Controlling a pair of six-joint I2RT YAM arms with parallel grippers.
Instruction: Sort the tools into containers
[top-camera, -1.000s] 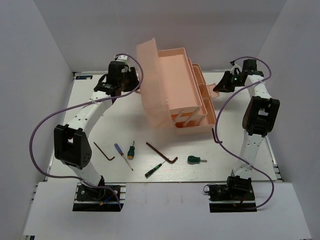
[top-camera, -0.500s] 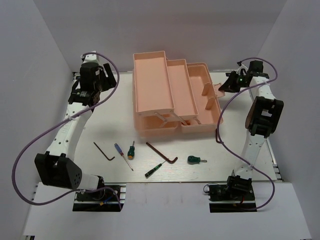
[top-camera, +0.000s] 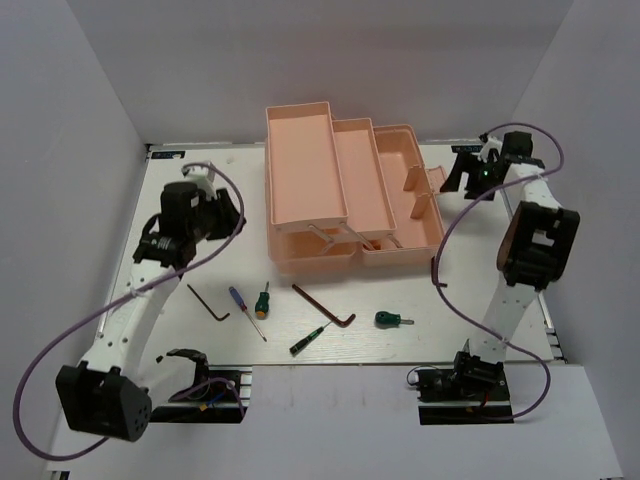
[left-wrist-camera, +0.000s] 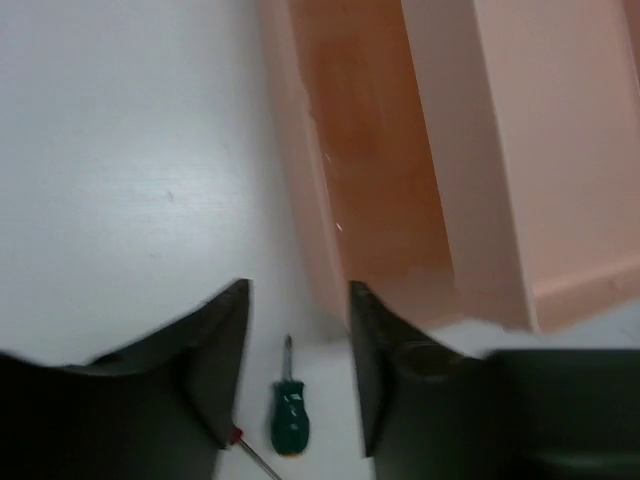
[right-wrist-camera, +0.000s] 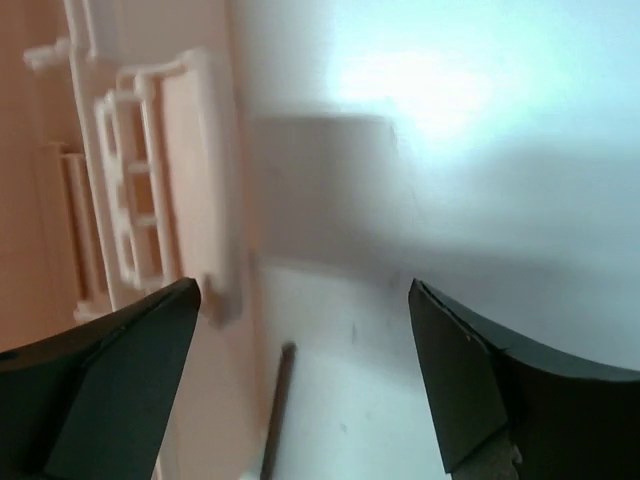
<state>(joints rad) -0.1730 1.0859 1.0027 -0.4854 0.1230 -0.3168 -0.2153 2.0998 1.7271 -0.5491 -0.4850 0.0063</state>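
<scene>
Smooth translucent plastic toolbox, matt white table, dark metal hex key

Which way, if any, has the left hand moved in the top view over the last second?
Yes. The left hand has come back from the table's far edge toward the near edge, closer to the leftmost hex key.

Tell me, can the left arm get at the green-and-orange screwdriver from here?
Probably yes. The left fingers are open and empty, and the green-and-orange screwdriver lies flat on the table, framed between them in the wrist view, clear of the toolbox.
</scene>
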